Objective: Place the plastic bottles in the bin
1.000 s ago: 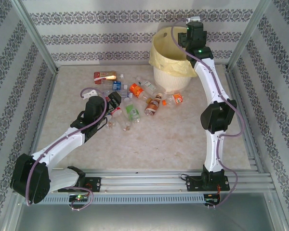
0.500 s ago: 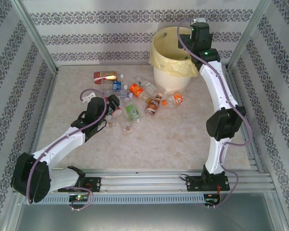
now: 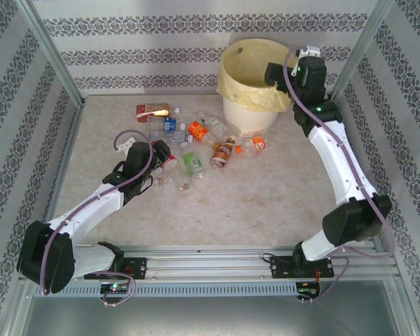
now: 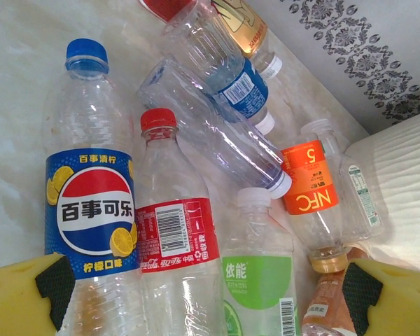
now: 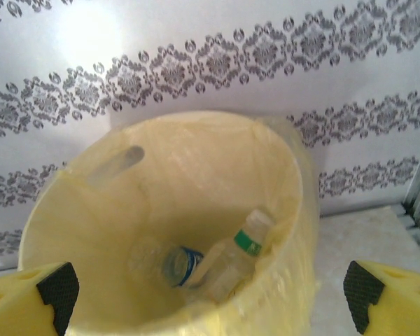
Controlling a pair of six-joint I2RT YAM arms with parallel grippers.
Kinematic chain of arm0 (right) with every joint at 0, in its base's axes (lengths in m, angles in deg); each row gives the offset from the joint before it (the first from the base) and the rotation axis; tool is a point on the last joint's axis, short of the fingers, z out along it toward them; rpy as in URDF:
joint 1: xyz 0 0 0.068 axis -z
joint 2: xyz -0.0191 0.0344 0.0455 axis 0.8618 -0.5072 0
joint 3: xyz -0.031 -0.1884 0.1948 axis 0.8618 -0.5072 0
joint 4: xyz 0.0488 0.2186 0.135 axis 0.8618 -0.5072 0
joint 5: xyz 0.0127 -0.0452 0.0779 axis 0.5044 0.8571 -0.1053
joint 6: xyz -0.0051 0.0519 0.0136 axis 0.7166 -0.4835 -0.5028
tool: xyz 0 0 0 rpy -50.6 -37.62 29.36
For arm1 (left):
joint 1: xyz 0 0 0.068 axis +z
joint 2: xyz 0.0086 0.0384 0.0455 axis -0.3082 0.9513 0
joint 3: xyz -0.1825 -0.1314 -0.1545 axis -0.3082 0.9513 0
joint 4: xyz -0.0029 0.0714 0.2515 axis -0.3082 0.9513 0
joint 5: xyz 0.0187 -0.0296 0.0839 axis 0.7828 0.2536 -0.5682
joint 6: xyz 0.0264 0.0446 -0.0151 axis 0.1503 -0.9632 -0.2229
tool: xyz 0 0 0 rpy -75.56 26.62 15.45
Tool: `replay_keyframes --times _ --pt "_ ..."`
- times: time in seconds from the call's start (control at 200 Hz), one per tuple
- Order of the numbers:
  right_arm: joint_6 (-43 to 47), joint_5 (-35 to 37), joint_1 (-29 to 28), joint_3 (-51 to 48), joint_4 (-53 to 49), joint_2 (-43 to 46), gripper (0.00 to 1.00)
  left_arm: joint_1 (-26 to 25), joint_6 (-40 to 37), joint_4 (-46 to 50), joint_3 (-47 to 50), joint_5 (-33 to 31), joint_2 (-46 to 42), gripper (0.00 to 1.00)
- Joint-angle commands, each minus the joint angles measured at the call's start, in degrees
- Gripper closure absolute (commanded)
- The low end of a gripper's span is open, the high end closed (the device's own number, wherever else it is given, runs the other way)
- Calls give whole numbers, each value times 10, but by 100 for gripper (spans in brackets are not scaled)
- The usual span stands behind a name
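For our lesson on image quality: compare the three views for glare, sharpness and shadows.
Right wrist view: glare patch on the wallpaper, bin hazy and washed out. Left wrist view: labels on the bottles read sharply. Top view: even light, only faint shadows.

The plastic bottles (image 3: 197, 130) lie crowded in a band left of the bin (image 3: 246, 120), many touching or overlapping — scant bare table (image 3: 252, 203) between them for a finger. Open table spreads in front of the pile and to its left. The bin's mouth stands wide, two bottles low inside — the right gripper (image 3: 271, 73), jaws spread, hangs at its right rim
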Motion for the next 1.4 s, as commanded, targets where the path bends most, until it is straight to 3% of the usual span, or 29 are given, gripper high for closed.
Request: replay_keyframes --times 0.0,0.295,0.535,0.689,0.914,1.394 --pt "-75 -23 11 -77 52 63 2 8 13 15 -16 -9 5 1" --pt "-190 0 43 -317 106 199 2 14 29 11 -25 11 17 1" --pt "-298 -79 93 -443 87 223 2 19 41 16 -29 19 31 1" --pt "-352 -142 94 -464 82 190 2 21 51 17 -33 24 40 1" --pt "-460 -192 89 -508 186 132 2 22 60 20 -37 30 47 1" --pt "-511 -223 57 -451 232 -2 4 25 68 33 -39 30 53 1"
